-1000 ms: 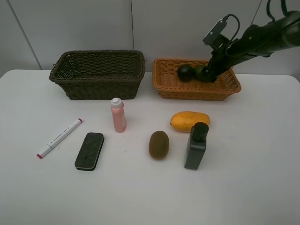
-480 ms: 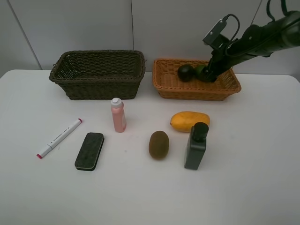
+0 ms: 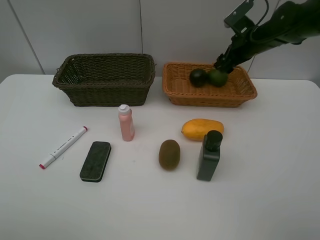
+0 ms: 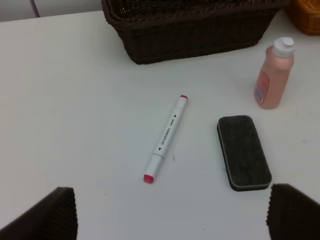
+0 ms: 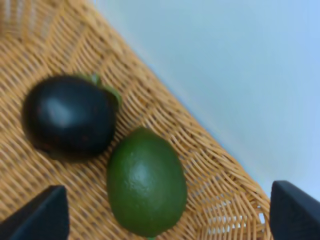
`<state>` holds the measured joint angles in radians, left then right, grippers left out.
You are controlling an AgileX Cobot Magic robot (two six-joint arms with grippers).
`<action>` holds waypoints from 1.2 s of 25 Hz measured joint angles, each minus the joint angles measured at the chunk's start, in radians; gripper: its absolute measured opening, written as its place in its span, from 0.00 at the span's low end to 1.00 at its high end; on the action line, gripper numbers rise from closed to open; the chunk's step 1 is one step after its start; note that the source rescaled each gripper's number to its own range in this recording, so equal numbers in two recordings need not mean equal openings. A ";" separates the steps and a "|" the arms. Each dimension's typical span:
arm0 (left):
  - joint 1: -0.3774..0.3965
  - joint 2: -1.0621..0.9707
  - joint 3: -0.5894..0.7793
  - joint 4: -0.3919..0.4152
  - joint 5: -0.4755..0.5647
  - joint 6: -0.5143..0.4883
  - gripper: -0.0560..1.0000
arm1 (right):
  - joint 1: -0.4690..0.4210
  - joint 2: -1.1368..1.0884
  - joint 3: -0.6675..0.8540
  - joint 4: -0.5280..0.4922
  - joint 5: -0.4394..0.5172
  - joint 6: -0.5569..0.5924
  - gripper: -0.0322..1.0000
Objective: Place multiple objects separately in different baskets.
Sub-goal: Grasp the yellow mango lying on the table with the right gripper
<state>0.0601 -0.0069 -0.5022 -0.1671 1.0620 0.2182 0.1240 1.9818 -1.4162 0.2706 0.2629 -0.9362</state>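
The lime (image 3: 217, 77) and the dark mangosteen (image 3: 198, 77) lie side by side in the orange-tan basket (image 3: 210, 98). Just above the lime hangs my right gripper (image 3: 223, 62), open and empty. Its wrist view shows the lime (image 5: 146, 181) and mangosteen (image 5: 67, 117) on the weave, below and between the gripper (image 5: 167, 220) fingers. The dark olive basket (image 3: 105, 80) holds nothing I can see. On the table lie the mango (image 3: 201, 128), kiwi (image 3: 169, 154), dark green bottle (image 3: 209, 156), pink bottle (image 3: 126, 122), marker (image 3: 63, 147) and eraser (image 3: 95, 160). My left gripper (image 4: 172, 217) stands open above the marker (image 4: 166, 137) and eraser (image 4: 243, 151).
The dark green bottle stands upright in front of the mango. The pink bottle (image 4: 272, 75) stands upright in front of the dark basket (image 4: 190, 30). The white table ends at a grey wall just behind both baskets.
My right gripper has lifted up and back from the orange-tan basket, leaving the lime lying next to the mangosteen. Nothing on the table moved.
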 joint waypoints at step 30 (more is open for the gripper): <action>0.000 0.000 0.000 0.000 0.000 0.000 1.00 | 0.222 -0.079 0.072 -0.226 0.522 0.124 0.94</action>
<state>0.0601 -0.0069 -0.5022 -0.1671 1.0620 0.2182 0.3459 1.9031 -1.3437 0.0451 0.7845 -0.8125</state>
